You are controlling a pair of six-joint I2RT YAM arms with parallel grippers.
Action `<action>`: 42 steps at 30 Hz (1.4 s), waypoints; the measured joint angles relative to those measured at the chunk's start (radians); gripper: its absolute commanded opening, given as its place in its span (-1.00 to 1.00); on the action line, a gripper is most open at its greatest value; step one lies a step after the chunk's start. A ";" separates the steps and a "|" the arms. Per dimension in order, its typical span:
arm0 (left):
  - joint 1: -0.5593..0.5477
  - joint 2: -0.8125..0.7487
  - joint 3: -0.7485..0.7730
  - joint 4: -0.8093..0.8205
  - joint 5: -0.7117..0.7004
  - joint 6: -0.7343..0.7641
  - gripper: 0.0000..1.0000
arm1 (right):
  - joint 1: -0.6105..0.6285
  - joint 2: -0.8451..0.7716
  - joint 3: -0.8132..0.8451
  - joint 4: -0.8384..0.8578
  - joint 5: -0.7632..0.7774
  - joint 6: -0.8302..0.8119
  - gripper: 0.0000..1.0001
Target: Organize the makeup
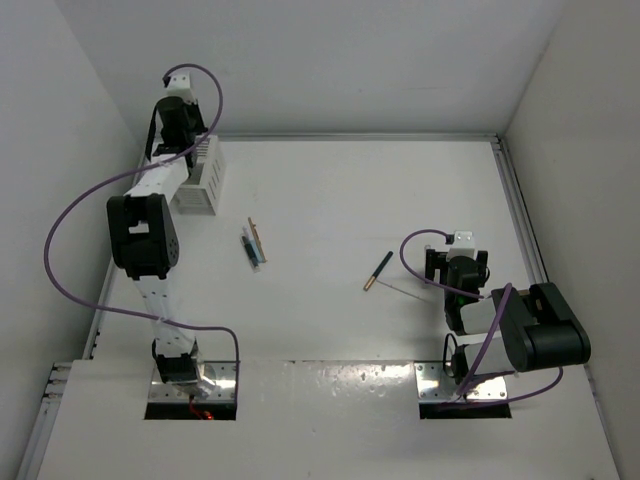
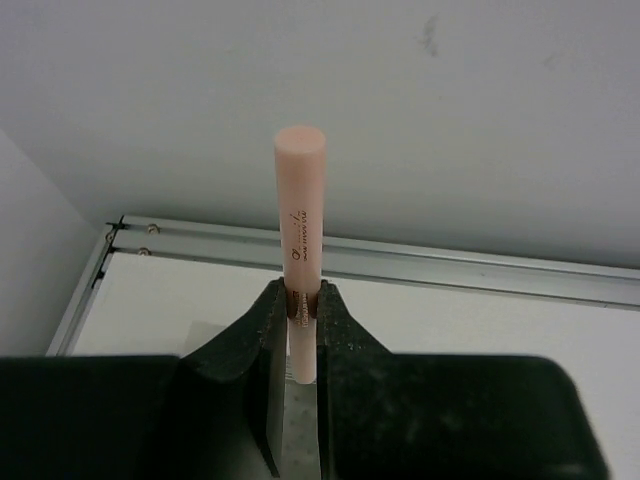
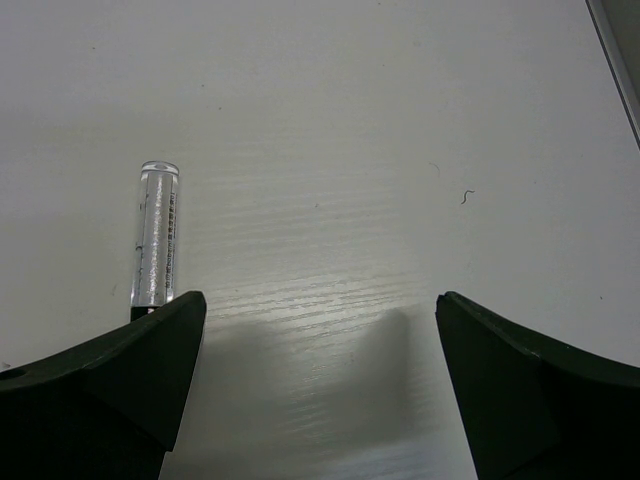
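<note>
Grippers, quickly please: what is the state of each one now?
Left gripper: closed on the slim pale pink cylindrical stick.
Right gripper: open, holding nothing.

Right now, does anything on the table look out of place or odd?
Lying loose and unsorted: a pair of sticks left of centre, a black copper-tipped stick mid-table, a silvery stick beside the open right claw. Nothing spilled or damaged.
</note>
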 measured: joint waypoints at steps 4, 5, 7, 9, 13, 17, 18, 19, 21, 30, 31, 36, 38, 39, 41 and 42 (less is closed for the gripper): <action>0.030 -0.001 -0.034 0.009 0.016 -0.025 -1.00 | 0.000 0.000 0.000 0.000 0.000 0.000 0.98; 0.035 -0.001 -0.048 0.010 0.019 -0.025 -1.00 | 0.000 0.000 0.000 0.000 0.001 0.000 0.98; 0.040 -0.001 -0.075 0.003 0.020 -0.025 -1.00 | 0.000 0.000 0.000 0.000 0.002 0.000 0.98; 0.042 -0.001 -0.098 -0.005 0.020 -0.024 -1.00 | 0.000 0.000 0.000 0.000 0.002 0.000 0.98; 0.041 -0.001 -0.130 -0.031 0.036 -0.008 -0.35 | 0.000 0.000 0.000 0.000 0.002 0.000 0.98; 0.042 -0.001 -0.115 -0.083 0.061 0.003 0.28 | 0.000 0.000 0.000 0.000 0.002 0.000 0.98; 0.042 -0.001 -0.103 -0.099 0.066 0.006 0.33 | 0.000 0.000 0.000 0.000 0.003 0.000 0.98; 0.043 -0.001 -0.089 -0.113 0.069 0.008 0.36 | 0.000 0.000 0.000 0.000 0.003 0.000 0.98; 0.046 -0.001 -0.051 -0.136 0.075 0.018 0.43 | 0.000 0.000 0.000 0.000 0.003 0.000 0.98; 0.028 -0.146 0.000 -0.286 0.101 0.135 0.25 | 0.000 0.000 0.000 0.000 0.003 0.000 0.98; 0.017 -0.178 0.001 -0.323 0.106 0.156 0.06 | 0.000 0.000 0.000 0.000 0.003 0.000 0.98; -0.079 -0.316 -0.062 -0.527 0.127 0.174 -0.25 | 0.000 0.000 0.000 0.000 0.003 0.000 0.98; -0.135 -0.364 -0.159 -0.604 0.127 0.150 -0.25 | 0.000 0.000 0.000 0.000 0.003 0.000 0.98; -0.159 -0.378 -0.212 -0.630 0.125 0.138 -0.25 | 0.000 0.000 0.000 0.000 0.003 0.000 0.98; -0.208 -0.386 -0.321 -0.700 0.121 0.104 -0.12 | 0.000 0.000 0.000 0.000 0.003 0.000 0.98; -0.237 -0.384 -0.378 -0.727 0.113 0.087 -0.07 | 0.000 0.000 0.000 0.000 0.003 0.000 0.98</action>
